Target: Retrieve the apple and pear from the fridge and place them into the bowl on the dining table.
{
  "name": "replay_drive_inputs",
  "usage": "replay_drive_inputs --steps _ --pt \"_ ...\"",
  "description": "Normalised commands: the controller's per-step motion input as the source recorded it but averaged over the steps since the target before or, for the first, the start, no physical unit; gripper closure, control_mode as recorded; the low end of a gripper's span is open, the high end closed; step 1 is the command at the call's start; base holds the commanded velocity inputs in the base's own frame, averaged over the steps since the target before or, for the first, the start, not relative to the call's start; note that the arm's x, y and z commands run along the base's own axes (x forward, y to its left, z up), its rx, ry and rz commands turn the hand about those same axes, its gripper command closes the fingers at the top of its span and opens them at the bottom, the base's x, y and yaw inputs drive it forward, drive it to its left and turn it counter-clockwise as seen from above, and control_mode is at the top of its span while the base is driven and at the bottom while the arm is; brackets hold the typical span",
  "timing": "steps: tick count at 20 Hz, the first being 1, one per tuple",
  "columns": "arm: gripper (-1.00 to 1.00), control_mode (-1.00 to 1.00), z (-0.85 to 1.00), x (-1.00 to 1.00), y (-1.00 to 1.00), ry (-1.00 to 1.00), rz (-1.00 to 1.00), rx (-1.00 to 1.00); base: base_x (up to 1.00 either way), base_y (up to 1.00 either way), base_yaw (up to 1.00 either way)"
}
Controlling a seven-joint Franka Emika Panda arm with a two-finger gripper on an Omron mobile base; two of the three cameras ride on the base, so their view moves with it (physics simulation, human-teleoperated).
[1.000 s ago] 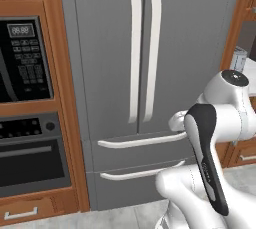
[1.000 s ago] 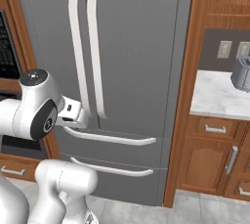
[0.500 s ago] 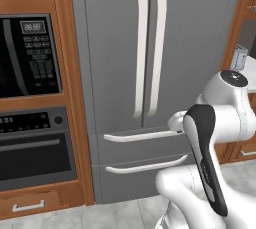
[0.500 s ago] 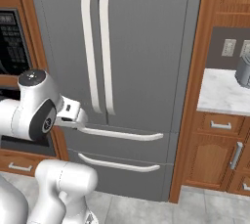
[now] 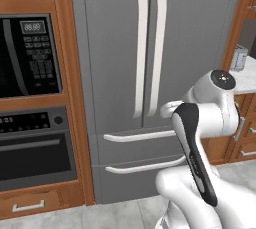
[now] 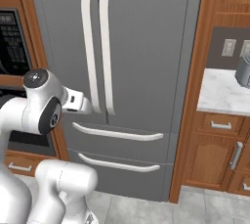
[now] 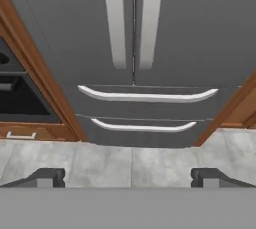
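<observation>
Since the earlier frames our base has driven, and the fridge (image 5: 150, 73) now sits a little further right in both base views. We count two closed doors, two long white handles (image 5: 141, 48) side by side, and two lower drawers (image 7: 145, 108), each with one curved handle. Our fingers (image 7: 50, 177) stand spread wide, grasping nothing, pointed at the drawers. One black oven (image 5: 30, 143) sits left of the fridge.

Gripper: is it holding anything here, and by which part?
Nothing is held. The gripper has its jaws wide open, empty, facing the closed fridge.
</observation>
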Motion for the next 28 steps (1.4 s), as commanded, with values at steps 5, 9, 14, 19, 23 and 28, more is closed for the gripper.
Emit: replay_drive_inputs --steps 5,9,14,19,23,28 --pt "-1.0 -1.0 0.17 0.79 -0.39 0.0 -0.1 0.04 0.0 0.0 0.0" --pt "-1.0 -1.0 0.14 0.73 -0.35 -0.02 -0.05 0.07 0.0 0.0 0.0" --pt "-1.0 -1.0 0.0 0.64 -0.03 -0.09 0.0 0.03 0.0 0.0 0.0" --pt "-1.0 -1.0 0.05 0.51 0.0 -0.04 0.0 0.01 0.0 0.0 0.0" --pt "-1.0 -1.0 0.01 0.54 -0.07 -0.01 0.0 0.03 0.0 0.0 0.0" --pt "-1.0 -1.0 0.16 0.53 0.0 -0.11 0.02 0.0 0.0 0.0 0.0"
